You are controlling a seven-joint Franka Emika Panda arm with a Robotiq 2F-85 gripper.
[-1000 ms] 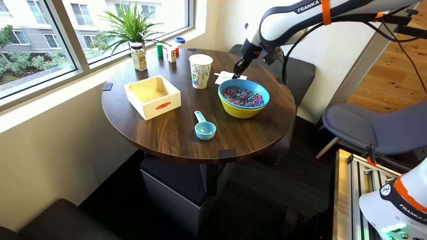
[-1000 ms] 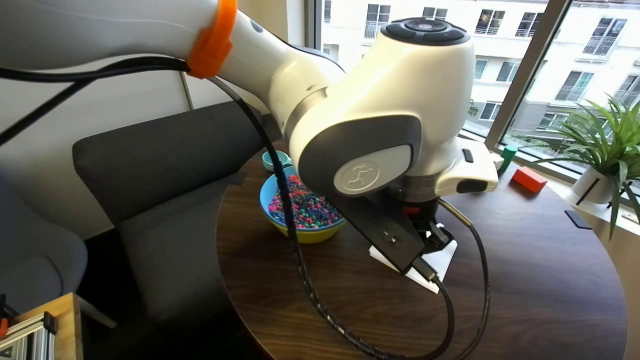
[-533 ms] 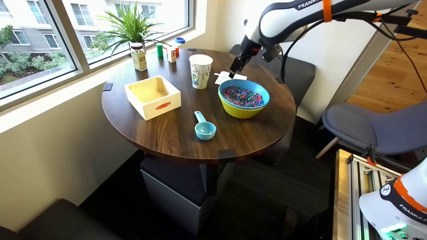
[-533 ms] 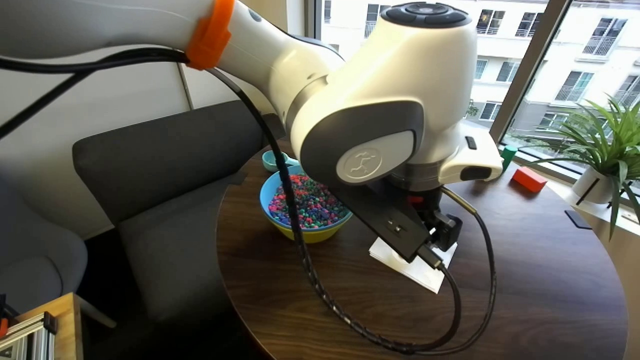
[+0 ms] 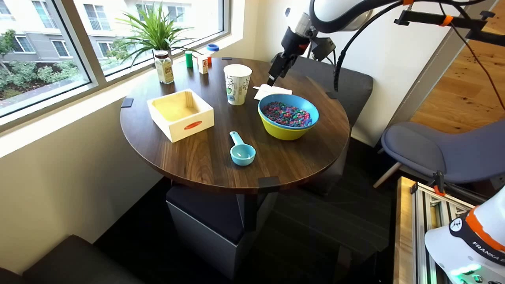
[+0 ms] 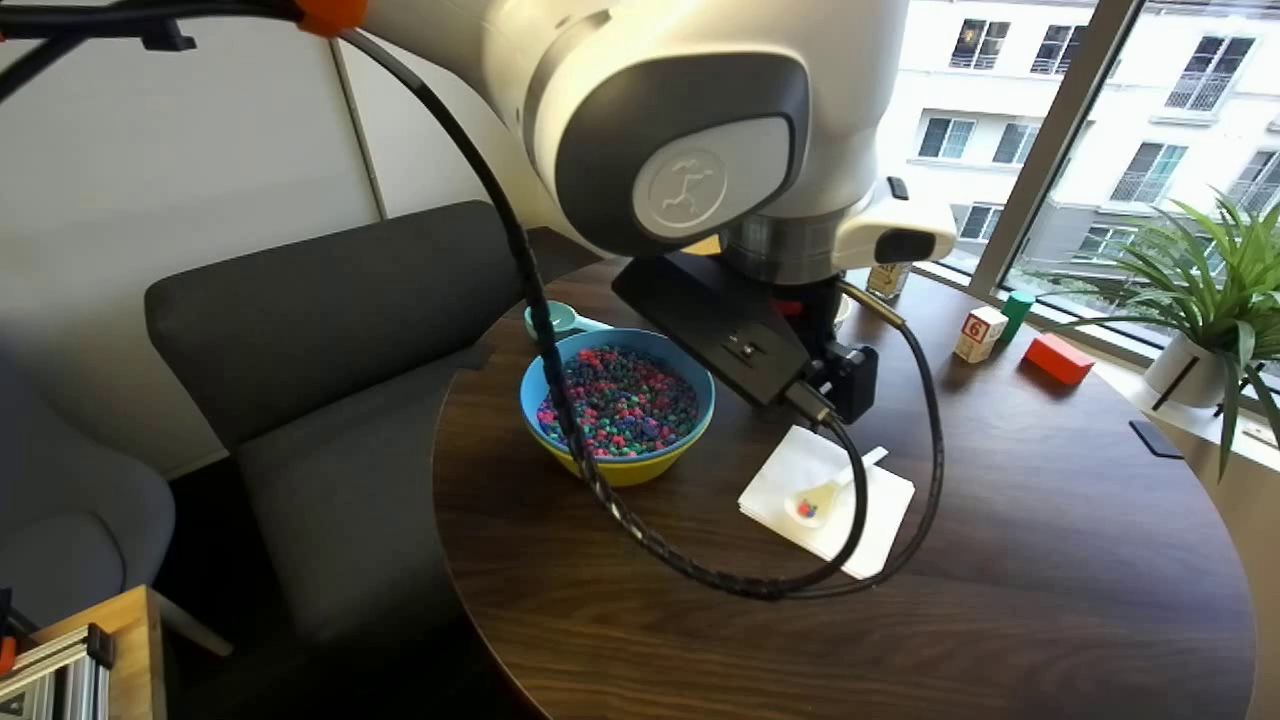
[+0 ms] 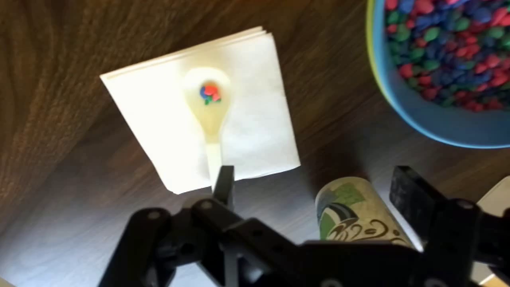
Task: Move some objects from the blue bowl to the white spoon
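Note:
A white spoon lies on a stack of white napkins, and several red, blue and green pieces rest in its hollow. Beside the napkins stands the blue bowl with its yellow-green outside, holding a mass of the same tiny objects. My gripper hovers above the table near the spoon's handle end. Its jaws are wide apart and hold nothing; the cup seen between them stands on the table beyond. An exterior view shows the gripper over the napkins' far edge, clear of the bowl.
The patterned paper cup stands left of the napkins in an exterior view. Farther out are a wooden tray, a teal scoop, a spice jar and small blocks. The arm's cable loops low over the table.
The gripper has risen off the napkins and its jaws have spread wide. The spoon with its pieces, hidden behind the arm before, now shows in an exterior view.

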